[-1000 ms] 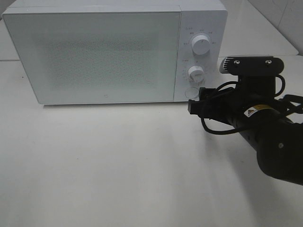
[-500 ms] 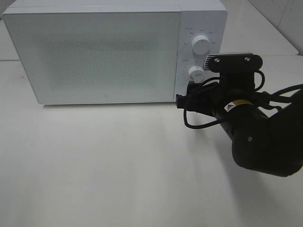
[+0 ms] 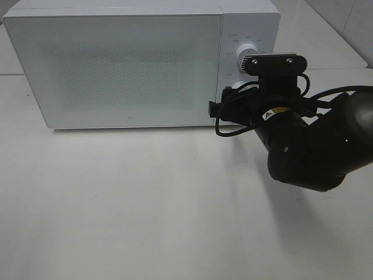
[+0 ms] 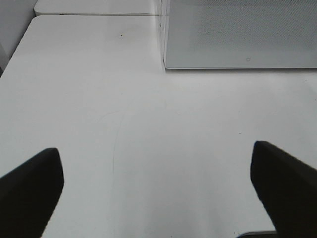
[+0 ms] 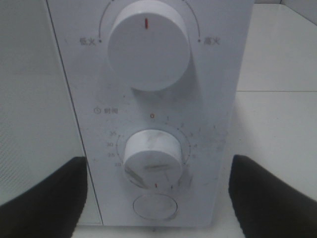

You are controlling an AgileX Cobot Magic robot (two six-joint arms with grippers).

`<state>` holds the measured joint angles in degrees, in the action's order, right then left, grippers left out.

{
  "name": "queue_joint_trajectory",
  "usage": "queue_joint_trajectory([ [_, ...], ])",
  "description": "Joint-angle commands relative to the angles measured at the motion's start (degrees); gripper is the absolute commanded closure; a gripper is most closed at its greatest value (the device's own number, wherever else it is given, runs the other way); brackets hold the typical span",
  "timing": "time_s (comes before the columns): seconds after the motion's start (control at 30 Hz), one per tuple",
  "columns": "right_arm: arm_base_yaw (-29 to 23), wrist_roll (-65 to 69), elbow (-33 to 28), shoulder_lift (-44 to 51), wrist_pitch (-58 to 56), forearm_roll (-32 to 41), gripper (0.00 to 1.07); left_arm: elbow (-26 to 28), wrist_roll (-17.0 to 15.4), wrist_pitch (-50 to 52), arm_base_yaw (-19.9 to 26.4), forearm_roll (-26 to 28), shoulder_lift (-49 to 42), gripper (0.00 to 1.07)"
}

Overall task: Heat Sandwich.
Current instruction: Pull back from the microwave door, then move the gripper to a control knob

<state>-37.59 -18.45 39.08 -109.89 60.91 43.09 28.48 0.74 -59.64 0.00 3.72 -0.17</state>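
The sandwich is out of view in every frame. The white microwave (image 3: pixel 116 64) stands at the back of the table with its door shut. My right gripper (image 5: pixel 158 198) is open and held close in front of the control panel, its two dark fingers (image 5: pixel 44 198) on either side of the timer knob (image 5: pixel 154 158) and the round button (image 5: pixel 155 207), apart from both. In the exterior high view the right arm (image 3: pixel 303 146) covers the lower part of the panel. My left gripper (image 4: pixel 158 193) is open over bare table with nothing between its fingers.
The power knob (image 5: pixel 148 49) sits above the timer knob, its red mark pointing up. The white table (image 3: pixel 116 204) stretches in front of the microwave. The left wrist view shows the microwave's lower front corner (image 4: pixel 166 64) and a table edge (image 4: pixel 20 49).
My right arm has moved left and in towards the microwave's control panel and now covers the lower knob in the exterior high view. The microwave door stays shut.
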Motion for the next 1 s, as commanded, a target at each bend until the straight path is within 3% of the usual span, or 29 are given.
queue_joint_trajectory([
  [0.03,0.9,0.1,1.9,-0.7,-0.1,-1.9,0.32,-0.2,0.0,0.3,0.0,0.2,-1.5,0.10],
  [0.63,2.4,0.1,7.0,-5.2,-1.4,-2.3,0.32,-0.2,0.0,0.3,0.0,0.2,-1.5,0.10],
  [1.0,2.4,0.3,7.0,-6.2,-1.2,-2.3,0.45,-0.2,0.0,0.3,0.0,0.2,-1.5,0.10],
])
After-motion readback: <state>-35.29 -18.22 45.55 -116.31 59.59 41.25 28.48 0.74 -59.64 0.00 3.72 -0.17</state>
